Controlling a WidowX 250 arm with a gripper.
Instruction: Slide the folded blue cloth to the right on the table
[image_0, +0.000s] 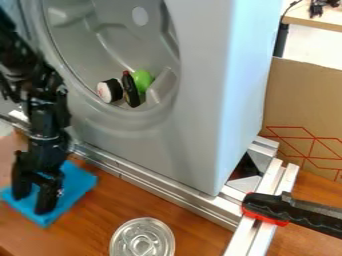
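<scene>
The black gripper (35, 196) hangs at the lower left, pointing down over a flat blue square (75, 186) on the wooden surface. Its two fingers stand apart, and blue shows between them. Whether the tips touch the square I cannot tell. Inside the round recess of a grey upright housing (198, 107) lie a white-and-black round piece (109, 91), a dark elongated item with a red tip (131, 90) and a bright green rounded thing (141, 80), close together. A round silver metal tin (142, 239) sits at the bottom edge, right of the gripper.
Metal rails (163, 188) run along the foot of the housing. A black-and-red clamp (284, 210) grips the rail at the lower right. Behind it stands a cardboard panel (304, 105) with red lines, and a light table (320, 19) is at the top right.
</scene>
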